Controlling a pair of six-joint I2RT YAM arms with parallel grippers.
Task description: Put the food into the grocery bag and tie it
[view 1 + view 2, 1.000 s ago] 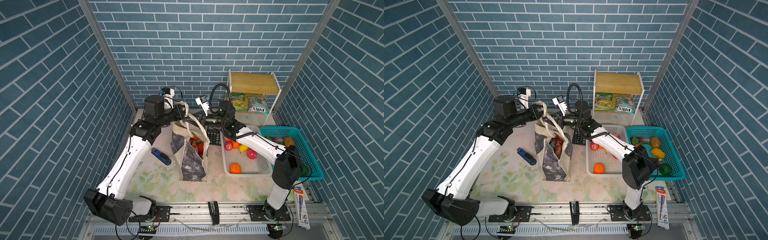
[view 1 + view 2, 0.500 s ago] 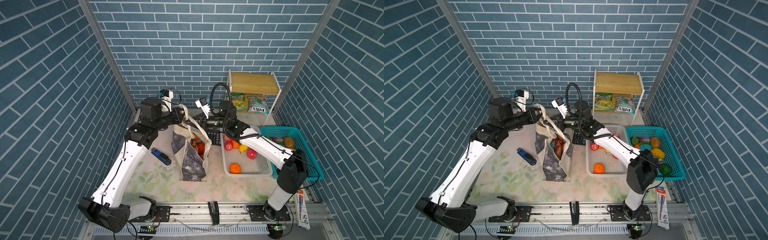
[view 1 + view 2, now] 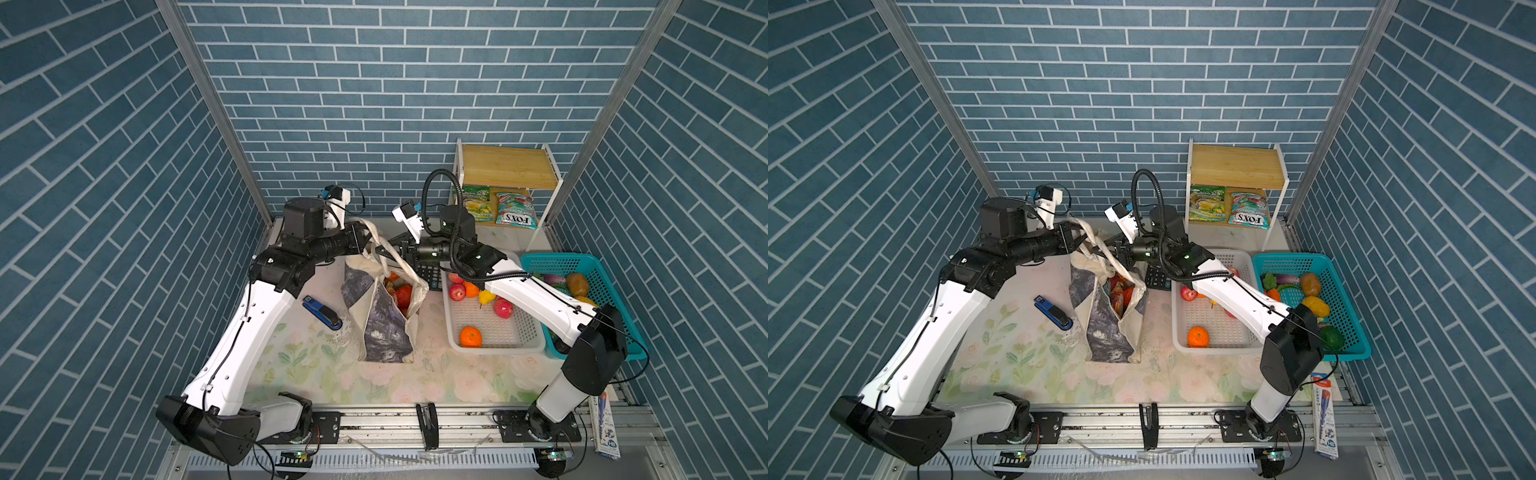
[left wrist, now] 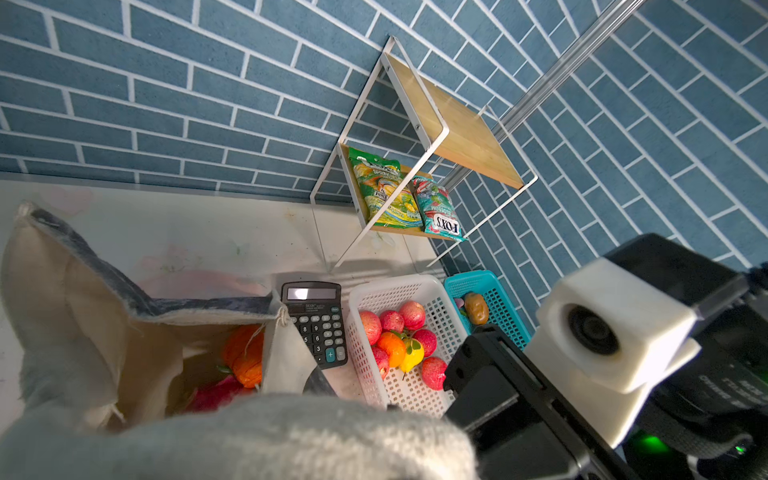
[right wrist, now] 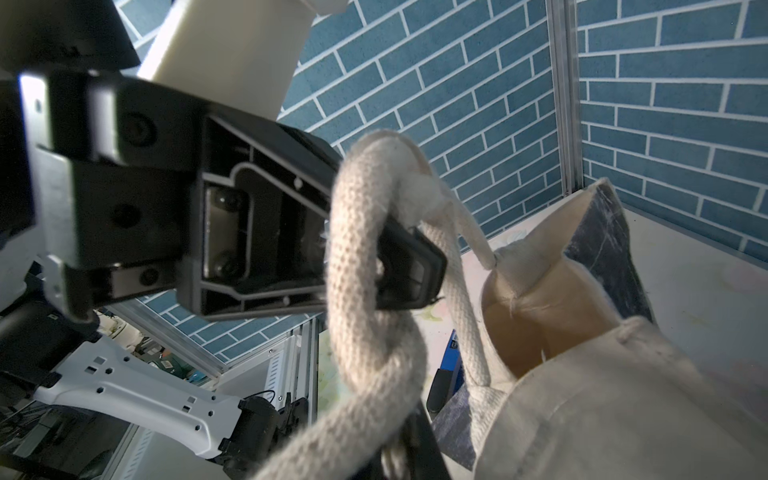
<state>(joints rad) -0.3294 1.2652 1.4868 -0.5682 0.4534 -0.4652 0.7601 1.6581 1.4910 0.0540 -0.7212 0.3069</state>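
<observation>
In both top views you see the grocery bag [image 3: 384, 328] standing upright on the counter [image 3: 316, 365], mouth open, between the blue stapler [image 3: 322, 312] and the white basket [image 3: 498, 332]. The left end effector [image 3: 370, 246] and the right end effector [image 3: 388, 250] meet nose to nose just above the mouth, each closed on the cream handles [image 3: 401, 262]. I judge this is to cross them into a knot.

In the left wrist view, some food [image 4: 245, 358] lies inside the bag. The apples [image 4: 392, 322] sit in the basket and the candy packets [image 4: 436, 212] on the shelf [image 4: 469, 137], so the packing looks unfinished to me.

In the right wrist view, one of the handles is looped round the shut left jaws, probably so that it cannot slip off when you pull.
</observation>
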